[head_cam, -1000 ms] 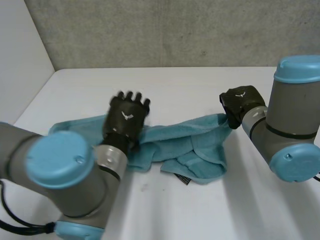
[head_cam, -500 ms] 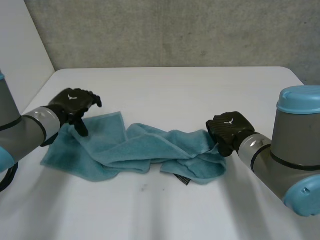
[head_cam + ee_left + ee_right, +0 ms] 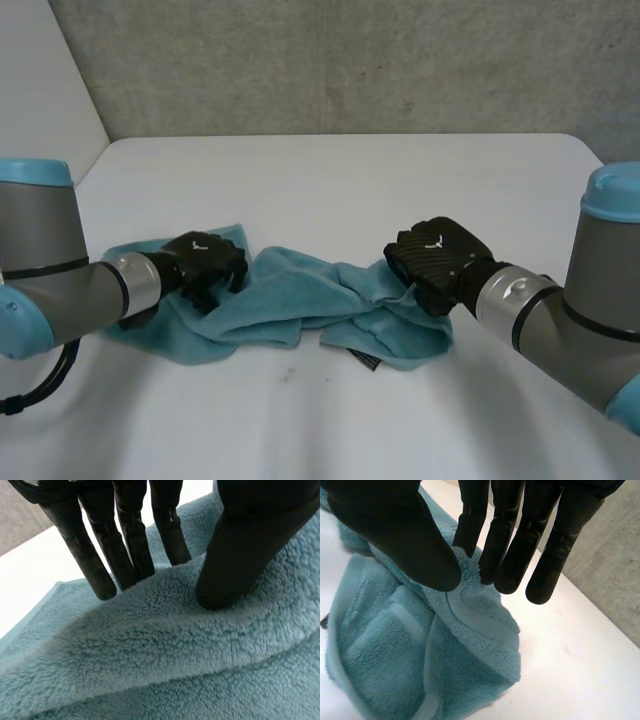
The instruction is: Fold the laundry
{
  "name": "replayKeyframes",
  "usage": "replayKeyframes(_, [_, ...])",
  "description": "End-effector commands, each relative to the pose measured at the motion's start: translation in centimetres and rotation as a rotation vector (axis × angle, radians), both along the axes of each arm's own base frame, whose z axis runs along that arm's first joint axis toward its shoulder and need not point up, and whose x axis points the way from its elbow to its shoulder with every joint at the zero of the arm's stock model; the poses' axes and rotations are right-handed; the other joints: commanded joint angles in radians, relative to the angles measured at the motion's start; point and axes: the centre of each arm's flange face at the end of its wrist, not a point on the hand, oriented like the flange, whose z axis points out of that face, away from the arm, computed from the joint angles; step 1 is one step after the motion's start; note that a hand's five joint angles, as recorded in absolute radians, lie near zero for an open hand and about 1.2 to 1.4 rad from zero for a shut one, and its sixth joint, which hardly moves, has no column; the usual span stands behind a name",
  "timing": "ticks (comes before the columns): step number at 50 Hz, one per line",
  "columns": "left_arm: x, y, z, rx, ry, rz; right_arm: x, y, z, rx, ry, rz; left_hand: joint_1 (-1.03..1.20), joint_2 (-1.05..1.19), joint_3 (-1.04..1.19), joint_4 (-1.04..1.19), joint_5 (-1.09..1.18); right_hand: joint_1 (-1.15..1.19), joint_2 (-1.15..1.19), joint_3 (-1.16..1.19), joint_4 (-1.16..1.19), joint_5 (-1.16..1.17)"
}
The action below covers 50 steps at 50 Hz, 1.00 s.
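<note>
A teal towel (image 3: 300,300) lies crumpled in a long bunch across the white table (image 3: 350,180). My left hand (image 3: 205,262) rests on the towel's left part. In the left wrist view its fingers (image 3: 125,545) and thumb (image 3: 250,545) press into the towel (image 3: 150,655) and squeeze a raised ridge of cloth between them. My right hand (image 3: 435,262) is at the towel's right end. In the right wrist view its thumb (image 3: 395,535) and fingers (image 3: 505,540) pinch a bunched edge of the towel (image 3: 395,665), lifted slightly off the table.
A small black tag (image 3: 368,360) sticks out from the towel's front edge. A grey wall (image 3: 350,60) runs behind the table's far edge. Bare table surface lies in front of and behind the towel.
My left hand swung from over the towel's middle to its left part, came down on it and closed its fingers. My right hand moved left and lower, keeping the towel's right end.
</note>
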Motion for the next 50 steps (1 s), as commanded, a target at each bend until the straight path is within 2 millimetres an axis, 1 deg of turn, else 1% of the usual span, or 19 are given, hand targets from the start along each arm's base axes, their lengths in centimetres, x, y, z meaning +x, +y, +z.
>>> replayKeyframes(1, [-0.3,0.1,-1.2,0.027,-0.025,-0.011,0.8,-1.6,-0.5,0.068,0.027,-0.006,0.42,0.423,0.434,0.43,0.437,0.422,0.218,0.216,0.208,0.242])
replayKeyframes(6, [-0.7,-0.5,-0.7,-0.011,-0.04,0.005,1.1,-2.6,-0.3,0.098,0.045,-0.009,0.441,0.444,0.454,0.451,0.458,0.422,0.218,0.216,0.208,0.242])
replayKeyframes(9, [-0.7,-1.6,0.2,-0.077,-0.048,0.037,1.6,-4.2,0.4,0.054,0.045,-0.038,0.441,0.444,0.454,0.451,0.458,0.422,0.218,0.216,0.208,0.242])
replayKeyframes(14, [-1.3,-5.5,3.7,-0.364,-0.015,0.148,2.4,-7.3,3.3,-0.102,0.019,-0.107,0.441,0.444,0.454,0.451,0.458,0.422,0.218,0.216,0.208,0.242])
replayKeyframes(16, [-1.8,-7.2,6.8,-0.554,0.033,0.219,3.0,-9.5,6.7,-0.251,-0.045,-0.148,0.441,0.444,0.454,0.451,0.458,0.422,0.218,0.216,0.208,0.242])
replayKeyframes(17, [-2.0,-7.6,8.2,-0.621,0.06,0.247,3.0,-9.5,6.7,-0.251,-0.045,-0.148,0.441,0.444,0.454,0.451,0.458,0.422,0.218,0.216,0.208,0.242])
replayKeyframes(18, [-2.1,-7.9,9.8,-0.686,0.092,0.274,3.2,-10.1,8.1,-0.305,-0.072,-0.159,0.441,0.444,0.454,0.451,0.458,0.422,0.218,0.216,0.208,0.242])
replayKeyframes(19, [-2.1,-8.2,13.1,-0.806,0.166,0.327,3.6,-11.4,12.8,-0.482,-0.174,-0.202,0.441,0.444,0.454,0.451,0.458,0.422,0.218,0.216,0.208,0.242])
replayKeyframes(22, [-1.7,-8.0,17.4,-0.946,0.285,0.395,3.7,-11.9,17.4,-0.663,-0.284,-0.228,0.441,0.444,0.454,0.451,0.458,0.422,0.218,0.216,0.208,0.242])
replayKeyframes(23, [-1.4,-7.4,19.9,-1.017,0.361,0.426,3.7,-12.2,19.3,-0.756,-0.342,-0.235,0.441,0.444,0.454,0.451,0.458,0.422,0.218,0.216,0.208,0.242])
replayKeyframes(27, [-1.1,-5.2,22.3,-1.065,0.476,0.448,3.7,-11.5,21.2,-0.851,-0.403,-0.218,0.441,0.444,0.454,0.451,0.458,0.422,0.218,0.216,0.208,0.242])
replayKeyframes(30, [-0.9,-4.0,21.6,-1.022,0.494,0.456,3.5,-10.1,19.9,-0.789,-0.363,-0.159,0.441,0.444,0.454,0.451,0.458,0.422,0.218,0.216,0.208,0.242])
replayKeyframes(33, [-0.3,-2.9,18.5,-0.915,0.471,0.481,3.3,-9.0,18.0,-0.724,-0.325,-0.102,0.441,0.444,0.454,0.451,0.458,0.422,0.218,0.216,0.208,0.242])
replayKeyframes(37, [0.8,-0.6,13.2,-0.749,0.415,0.529,3.0,-7.6,13.3,-0.587,-0.246,-0.045,0.441,0.444,0.454,0.451,0.458,0.422,0.218,0.216,0.208,0.242])
replayKeyframes(38, [1.4,0.7,11.3,-0.686,0.394,0.548,2.8,-7.1,11.4,-0.534,-0.214,-0.039,0.441,0.444,0.454,0.451,0.458,0.422,0.218,0.216,0.208,0.242])
replayKeyframes(40, [1.7,1.3,10.2,-0.652,0.381,0.561,2.6,-6.7,9.5,-0.473,-0.178,-0.039,0.441,0.444,0.454,0.451,0.458,0.422,0.218,0.216,0.208,0.242])
replayKeyframes(42, [2.7,3.9,6.7,-0.518,0.346,0.589,2.2,-5.8,6.9,-0.376,-0.112,-0.031,0.441,0.444,0.454,0.451,0.458,0.422,0.218,0.216,0.208,0.242])
replayKeyframes(46, [3.2,7.2,2.8,-0.336,0.295,0.6,1.0,-4.9,3.4,-0.263,0.017,-0.024,0.441,0.444,0.454,0.451,0.458,0.422,0.218,0.216,0.208,0.242])
replayKeyframes(50, [2.7,10.4,0.7,-0.16,0.235,0.575,-0.1,-4.8,1.3,-0.23,0.122,-0.022,0.441,0.444,0.454,0.451,0.458,0.422,0.218,0.216,0.208,0.242])
